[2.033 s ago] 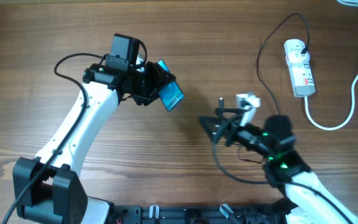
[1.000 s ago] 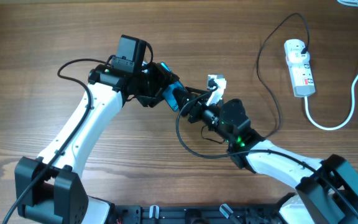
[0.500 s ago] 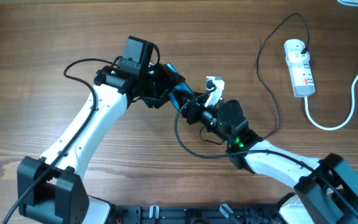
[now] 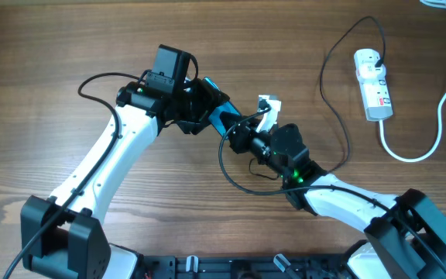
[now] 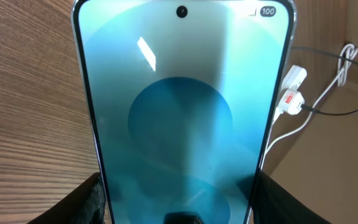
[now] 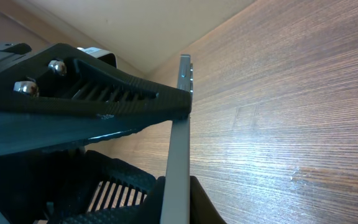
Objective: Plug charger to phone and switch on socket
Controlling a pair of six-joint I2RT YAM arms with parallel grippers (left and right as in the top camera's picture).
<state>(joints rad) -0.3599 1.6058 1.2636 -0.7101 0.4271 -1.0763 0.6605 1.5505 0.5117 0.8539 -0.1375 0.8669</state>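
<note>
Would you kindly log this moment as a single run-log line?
left gripper: holds phone off table | right gripper: at phone's end | plug seating: not visible | socket: apart from both arms

Robotics lab test bench. Two white-and-black arms, left arm (image 4: pixel 103 167) and right arm (image 4: pixel 347 203), based at black rail (image 4: pixel 231 267) along wood-grain worktop (image 4: pixel 37 62) edge. White socket (image 4: pixel 372 85) lying loose. Plain beige wall (image 6: pixel 166 25).
</note>
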